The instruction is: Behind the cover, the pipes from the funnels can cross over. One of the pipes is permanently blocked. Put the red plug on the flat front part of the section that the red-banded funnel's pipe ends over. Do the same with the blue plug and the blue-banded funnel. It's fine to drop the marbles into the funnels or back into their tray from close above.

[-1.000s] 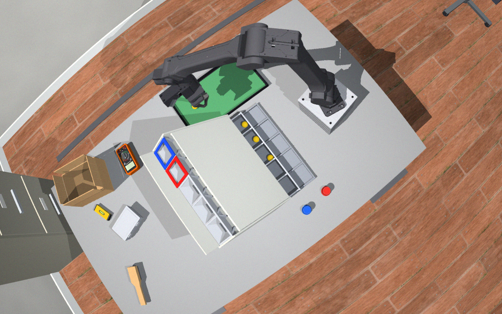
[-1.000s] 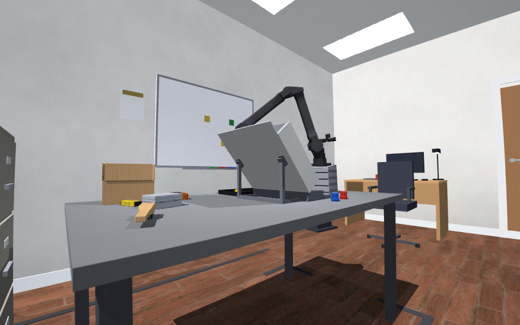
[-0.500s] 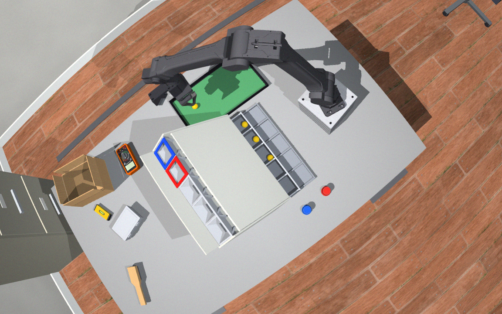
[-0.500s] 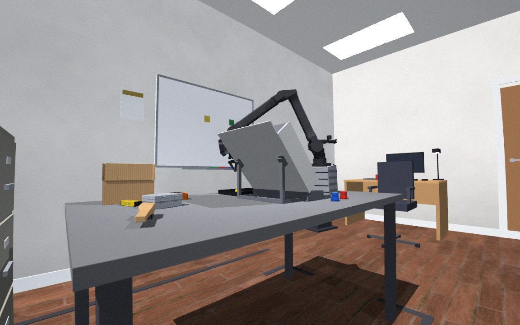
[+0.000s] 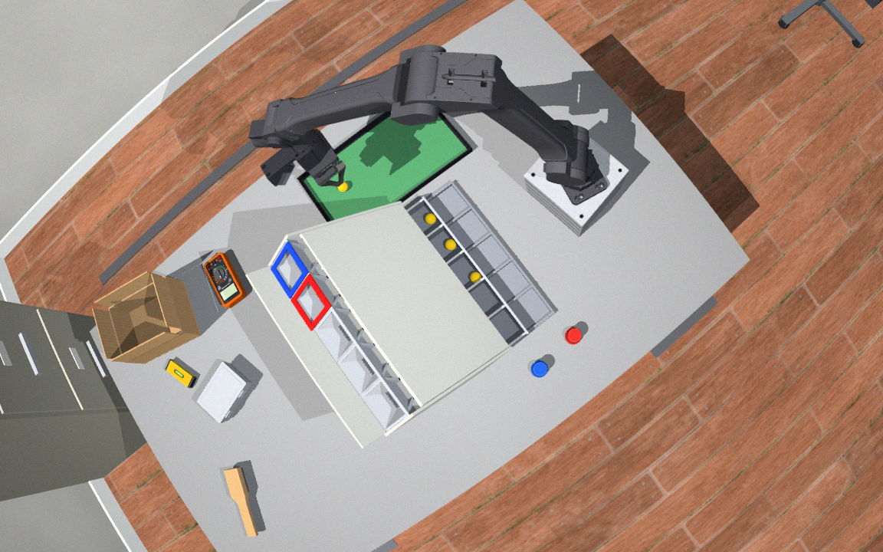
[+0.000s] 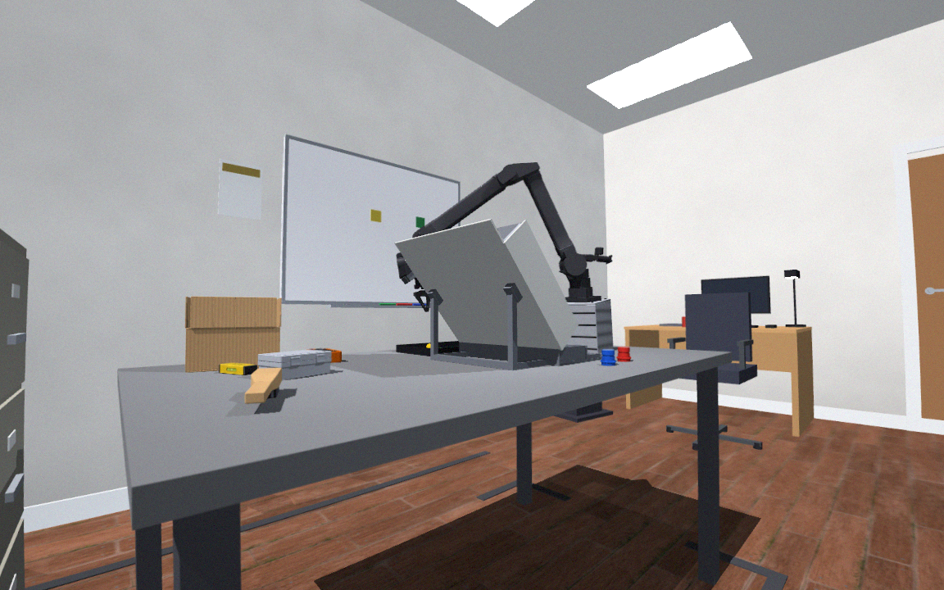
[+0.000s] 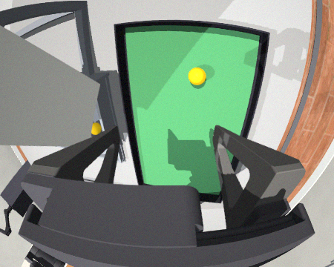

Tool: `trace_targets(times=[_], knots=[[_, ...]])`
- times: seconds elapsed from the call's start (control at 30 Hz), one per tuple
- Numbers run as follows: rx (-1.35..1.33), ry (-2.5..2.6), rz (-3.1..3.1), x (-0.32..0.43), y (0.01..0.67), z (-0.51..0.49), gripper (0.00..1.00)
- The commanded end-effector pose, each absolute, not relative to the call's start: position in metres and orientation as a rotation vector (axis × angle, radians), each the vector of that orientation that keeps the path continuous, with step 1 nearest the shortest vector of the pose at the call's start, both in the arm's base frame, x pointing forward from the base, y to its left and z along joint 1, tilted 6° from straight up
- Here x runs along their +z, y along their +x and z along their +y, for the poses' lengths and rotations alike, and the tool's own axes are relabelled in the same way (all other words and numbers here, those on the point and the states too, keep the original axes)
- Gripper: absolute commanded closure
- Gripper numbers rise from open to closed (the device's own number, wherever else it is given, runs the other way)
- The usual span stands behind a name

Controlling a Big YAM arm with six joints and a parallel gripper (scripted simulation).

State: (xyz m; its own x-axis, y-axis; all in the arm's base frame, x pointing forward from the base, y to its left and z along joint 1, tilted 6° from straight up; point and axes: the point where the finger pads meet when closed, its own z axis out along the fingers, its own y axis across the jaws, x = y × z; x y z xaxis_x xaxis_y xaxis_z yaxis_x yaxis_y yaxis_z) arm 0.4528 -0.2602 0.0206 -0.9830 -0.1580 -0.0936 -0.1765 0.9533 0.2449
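My gripper (image 5: 326,175) is open and empty, hovering above the near end of the green marble tray (image 5: 386,164). One yellow marble (image 5: 343,185) lies in the tray; in the wrist view the marble (image 7: 197,76) is ahead of my fingers, apart from them. The blue-banded funnel (image 5: 288,268) and the red-banded funnel (image 5: 310,301) sit at the top of the sloped cover (image 5: 396,295). Three sections at the cover's foot each hold a yellow marble (image 5: 430,218) (image 5: 450,243) (image 5: 474,276). The red plug (image 5: 572,335) and blue plug (image 5: 539,368) stand on the table.
Several unbanded grey funnels (image 5: 356,370) continue the row. A multimeter (image 5: 224,277), cardboard box (image 5: 145,317), small yellow level (image 5: 179,371), white case (image 5: 221,391) and wooden block (image 5: 241,500) lie left of the cover. The arm's base (image 5: 576,188) is at the right.
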Motion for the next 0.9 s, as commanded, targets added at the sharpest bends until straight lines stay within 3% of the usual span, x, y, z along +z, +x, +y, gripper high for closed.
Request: trace_targets(times=[0.0,0.87], knots=[[0.346,-0.267,3.003,0.0311,0.4619,-0.2745,0.2],[0.371,-0.265,3.017,0.0313,0.4623,-0.2751,0.2]])
